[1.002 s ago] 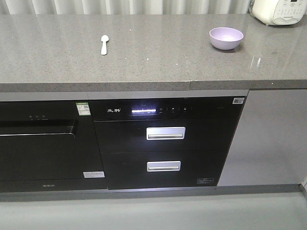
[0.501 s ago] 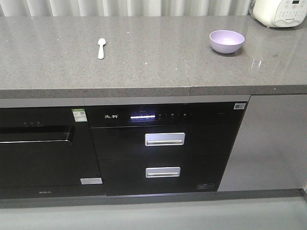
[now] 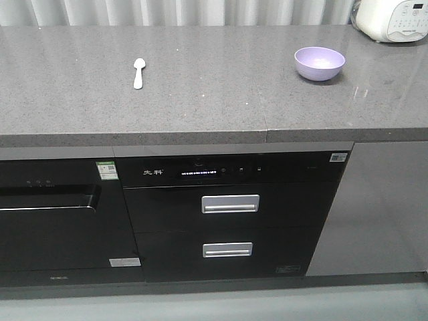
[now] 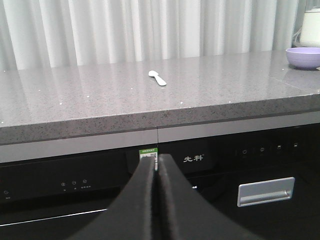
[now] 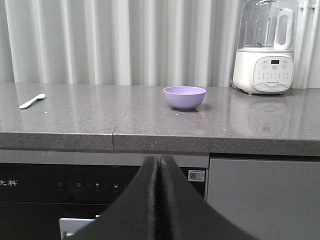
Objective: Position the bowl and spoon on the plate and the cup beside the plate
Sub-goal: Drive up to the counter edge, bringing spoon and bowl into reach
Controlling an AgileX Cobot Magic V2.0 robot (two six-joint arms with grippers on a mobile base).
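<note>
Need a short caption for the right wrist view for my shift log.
Right gripper shut and empty, facing the counter: lilac bowl ahead, spoon far left, white appliance at right.

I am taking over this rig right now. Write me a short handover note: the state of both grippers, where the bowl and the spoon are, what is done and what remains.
Left gripper: shut, empty, below the edge of the countertop.
Right gripper: shut, empty, also below the countertop edge.
Bowl: upright on the countertop, right side, near the white appliance but apart from it.
Spoon: lying flat on the countertop, left side, far from the bowl.
Plate and cup: in no view.
Done: nothing yet.
Left: all of it; the plate and cup likely need finding first.
</note>
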